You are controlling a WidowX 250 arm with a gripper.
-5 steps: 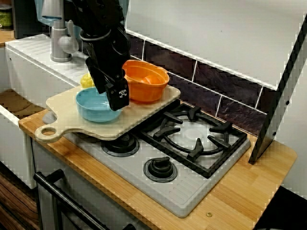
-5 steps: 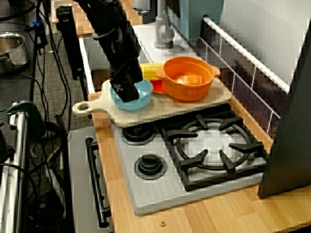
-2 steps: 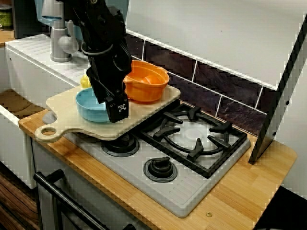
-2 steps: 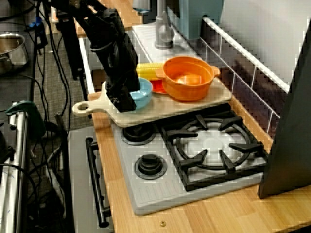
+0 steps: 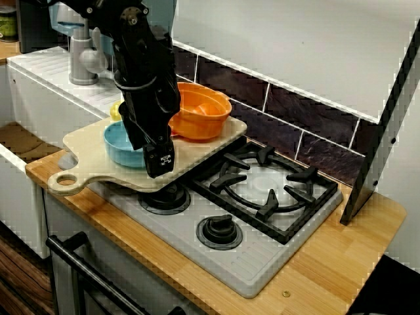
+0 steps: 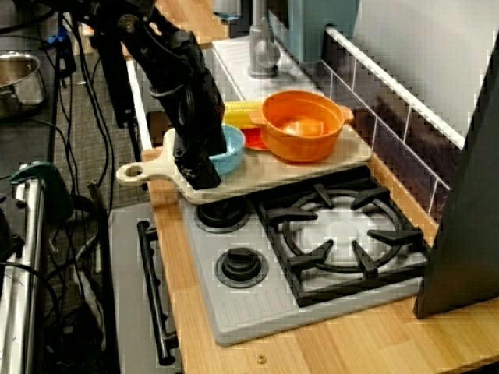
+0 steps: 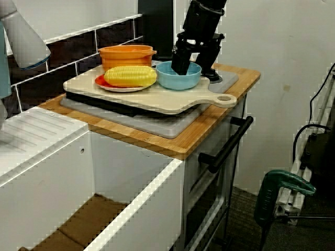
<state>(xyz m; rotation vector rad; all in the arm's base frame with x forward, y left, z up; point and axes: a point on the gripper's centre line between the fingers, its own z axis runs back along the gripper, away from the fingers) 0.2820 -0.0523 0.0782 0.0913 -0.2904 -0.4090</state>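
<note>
The black gripper (image 7: 194,71) stands low over the small light-blue bowl (image 7: 177,79), jaws apart. In the view from the sink side, one finger reaches inside the bowl and the other comes down outside its rim, on the side toward the stove's knobs. The bowl sits on the pale wooden cutting board (image 7: 157,99), which lies across the grey gas stove (image 5: 262,230) on the wooden tabletop (image 5: 341,256). Just beside the bowl, a yellow corn cob (image 7: 131,76) rests on a red plate (image 7: 100,82), with an orange two-handled pot (image 7: 127,55) behind them.
</note>
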